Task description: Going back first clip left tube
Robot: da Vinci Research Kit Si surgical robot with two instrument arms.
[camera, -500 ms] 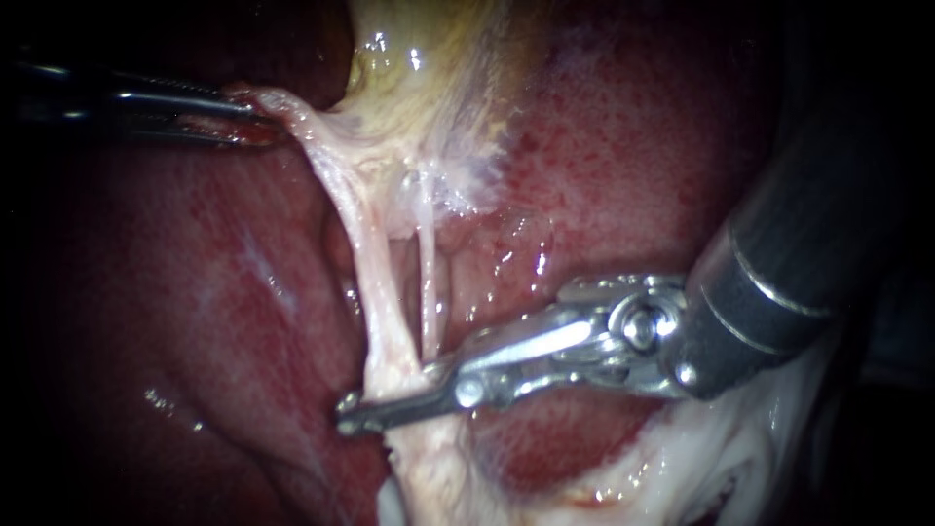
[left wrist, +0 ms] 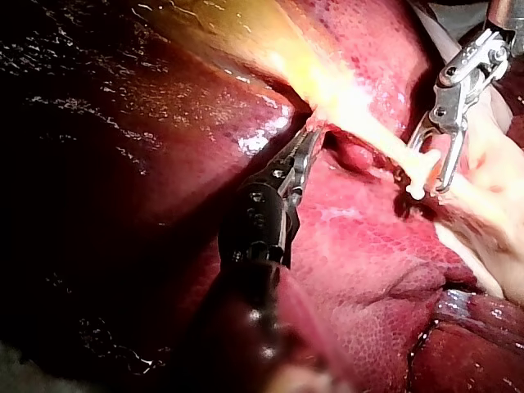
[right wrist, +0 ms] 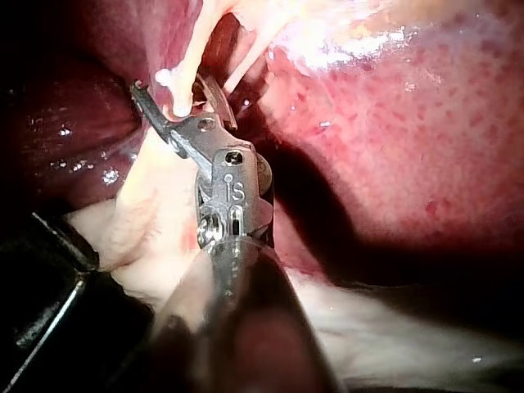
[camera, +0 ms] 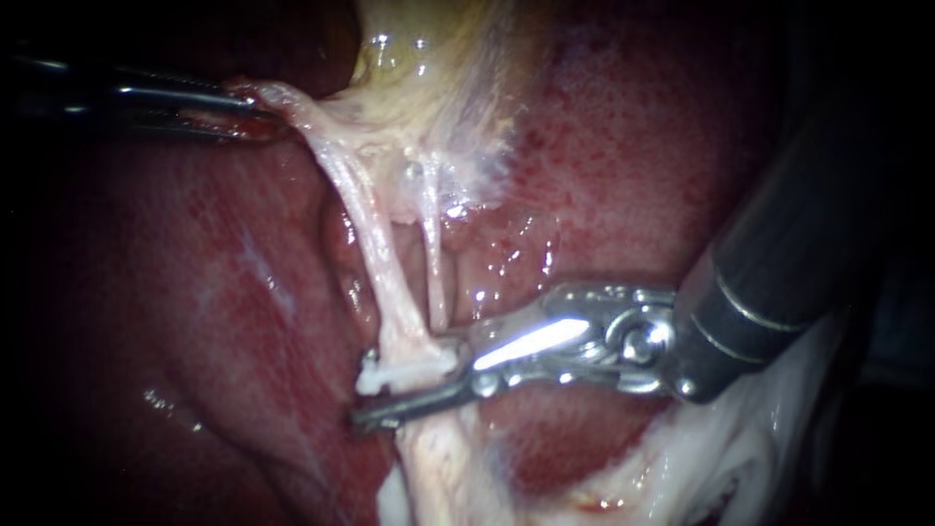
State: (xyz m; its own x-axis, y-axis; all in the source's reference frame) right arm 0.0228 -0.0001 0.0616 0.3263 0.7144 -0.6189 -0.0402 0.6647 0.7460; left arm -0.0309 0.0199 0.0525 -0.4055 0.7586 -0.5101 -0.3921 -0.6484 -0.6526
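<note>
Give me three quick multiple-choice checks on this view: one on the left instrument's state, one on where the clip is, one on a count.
1. The left instrument is: A open, clear of tissue; B shut on pale tissue; C out of view.
2. The white clip sits: A across the left tube, by the right instrument; B on the left instrument's shaft; C lying loose, off all tissue.
3. Clips showing: A one; B two; C three.

Answers: 1 B, it pinches a fold of pale tissue beside the gallbladder. 2 A, the clip crosses the left tube's lower end. 3 A, only that one shows in any view.
</note>
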